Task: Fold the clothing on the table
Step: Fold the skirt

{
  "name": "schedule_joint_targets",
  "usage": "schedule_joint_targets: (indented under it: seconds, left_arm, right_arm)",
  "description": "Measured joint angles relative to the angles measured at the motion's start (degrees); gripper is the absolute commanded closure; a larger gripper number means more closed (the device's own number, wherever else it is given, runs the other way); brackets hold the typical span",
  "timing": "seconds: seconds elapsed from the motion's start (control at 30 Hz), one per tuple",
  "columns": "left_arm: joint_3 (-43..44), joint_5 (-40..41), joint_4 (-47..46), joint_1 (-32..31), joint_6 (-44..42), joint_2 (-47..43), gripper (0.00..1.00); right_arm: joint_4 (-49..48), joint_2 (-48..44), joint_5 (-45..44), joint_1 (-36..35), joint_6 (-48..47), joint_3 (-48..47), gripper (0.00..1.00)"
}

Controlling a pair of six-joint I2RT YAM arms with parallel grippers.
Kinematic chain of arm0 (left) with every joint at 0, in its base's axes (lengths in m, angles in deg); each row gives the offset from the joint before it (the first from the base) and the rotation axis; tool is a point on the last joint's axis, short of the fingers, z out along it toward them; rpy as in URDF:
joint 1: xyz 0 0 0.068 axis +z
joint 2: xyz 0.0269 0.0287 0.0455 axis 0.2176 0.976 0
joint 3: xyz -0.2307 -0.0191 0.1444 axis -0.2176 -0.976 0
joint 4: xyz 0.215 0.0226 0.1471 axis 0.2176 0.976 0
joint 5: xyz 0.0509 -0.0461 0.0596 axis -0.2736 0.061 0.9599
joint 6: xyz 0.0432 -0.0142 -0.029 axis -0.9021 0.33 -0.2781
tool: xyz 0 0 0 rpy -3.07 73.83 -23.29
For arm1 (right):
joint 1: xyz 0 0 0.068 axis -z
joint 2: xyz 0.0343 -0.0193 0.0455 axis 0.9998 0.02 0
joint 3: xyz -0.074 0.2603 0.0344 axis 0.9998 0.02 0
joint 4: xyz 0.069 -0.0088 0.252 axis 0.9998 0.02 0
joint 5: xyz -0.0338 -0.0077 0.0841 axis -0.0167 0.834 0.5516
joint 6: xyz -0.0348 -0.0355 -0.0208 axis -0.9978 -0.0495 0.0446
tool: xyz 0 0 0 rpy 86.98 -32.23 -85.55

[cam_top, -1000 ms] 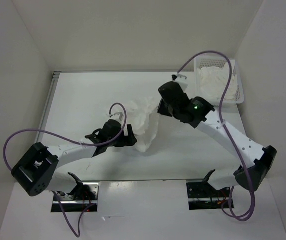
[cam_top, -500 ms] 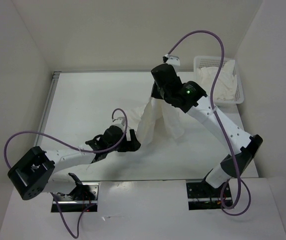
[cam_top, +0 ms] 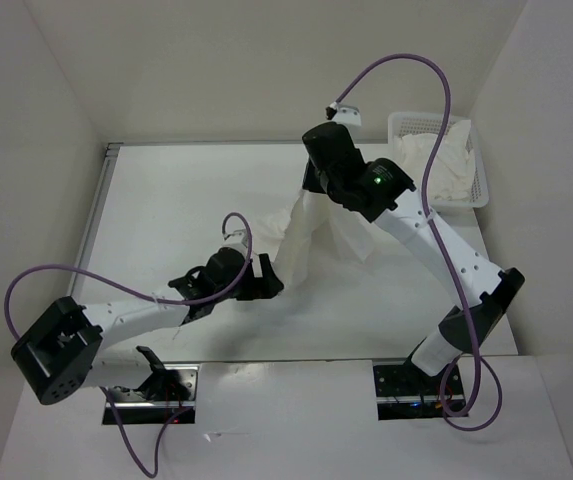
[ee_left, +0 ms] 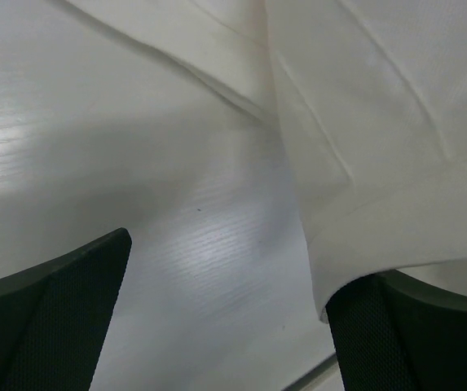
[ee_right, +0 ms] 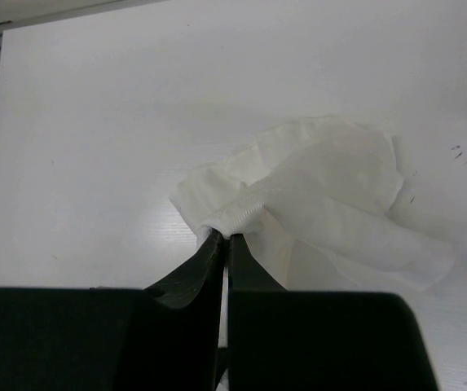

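Observation:
The clothing [cam_top: 304, 238], a thin white garment, hangs stretched from my right gripper [cam_top: 313, 190] down to the table [cam_top: 166, 200]. In the right wrist view my right gripper [ee_right: 226, 237] is shut on a ribbed hem of the clothing [ee_right: 323, 195], lifted above the table [ee_right: 94, 106]. My left gripper [cam_top: 269, 278] is low at the garment's near end. In the left wrist view my left gripper [ee_left: 233, 326] is open, with only bare table [ee_left: 176, 244] between its fingers. A corner of the clothing [ee_left: 363, 122] lies over the right fingertip [ee_left: 416, 334].
A white mesh basket [cam_top: 480, 165] with a white cloth heap [cam_top: 431, 165] stands at the back right corner. White walls enclose the table on three sides. A metal strip [cam_top: 101, 205] runs along the table's left edge.
My right gripper has risen and moved toward the back left with the clothing, pulling it from a heap into a long stretched shape. My left gripper has moved slightly right toward the garment's near end.

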State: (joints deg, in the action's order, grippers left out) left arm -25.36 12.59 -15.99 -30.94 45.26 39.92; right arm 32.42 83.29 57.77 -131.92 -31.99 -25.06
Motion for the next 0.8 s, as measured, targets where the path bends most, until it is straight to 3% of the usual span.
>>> schedule_joint_targets:
  seconds: [0.3, 0.4, 0.5, 0.63, 0.8]
  left_arm:
    - [8.9, -8.59, 3.3, -0.11, -0.48, -11.74, 0.0]
    - [8.76, -11.28, 0.52, -0.11, 1.03, -15.28, 0.07]
    - [4.81, -13.03, -2.8, -0.09, 5.01, -19.41, 0.13]
    - [-3.56, -11.61, -4.22, -0.02, 13.33, -30.03, 0.01]
    - [-18.21, -4.39, -6.71, 0.96, 28.22, -56.0, 0.04]
  right_arm:
    - [-0.96, -0.15, -0.72, 0.66, 0.0, 2.67, 0.99]
    - [-0.96, -0.2, -0.85, 1.14, -0.09, 2.67, 0.99]
    - [-0.96, -0.2, -0.85, 1.66, -0.22, 2.67, 0.99]
    - [-0.94, -0.17, -0.61, 2.91, -0.39, 2.64, 0.99]
    - [-0.96, -0.2, 0.04, 5.33, -0.76, 2.4, 0.99]
